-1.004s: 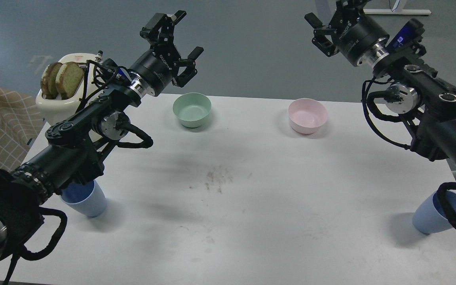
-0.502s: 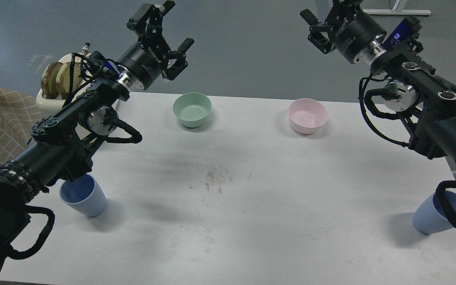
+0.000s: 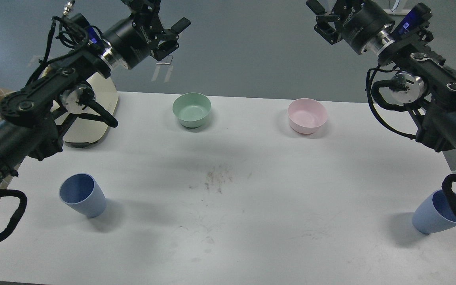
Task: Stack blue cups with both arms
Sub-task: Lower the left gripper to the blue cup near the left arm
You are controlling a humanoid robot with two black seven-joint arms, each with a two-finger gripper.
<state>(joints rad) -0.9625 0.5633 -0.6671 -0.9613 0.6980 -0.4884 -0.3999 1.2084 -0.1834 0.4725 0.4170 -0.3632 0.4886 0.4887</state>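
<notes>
The 2 pale blue matte plastic cups stand upright and well apart on the white table (image 3: 251, 221), both on its near side: the left cup (image 3: 82, 195) near the left edge, its darker blue inside showing, and the right cup (image 3: 436, 213) near the right edge, partly crossed by a black cable loop of the right arm.

The left black jointed arm (image 3: 34, 103) comes in from the left and rises toward the far left, and its left gripper (image 3: 160, 18) is held high above the far edge of the table, cut by the top of the view. Its fingers are spread apart and hold nothing. The right black jointed arm (image 3: 430, 83) rises from the right edge, and its right gripper (image 3: 325, 18) is also high at the top of the view; its fingers run out of view, so how far apart they stand cannot be told.

At the far side sit a mint-green round bowl (image 3: 192, 109) and, to its right, a pink round bowl (image 3: 307, 115). A cream-coloured appliance (image 3: 93, 107) stands at the far left, partly behind the left arm.
</notes>
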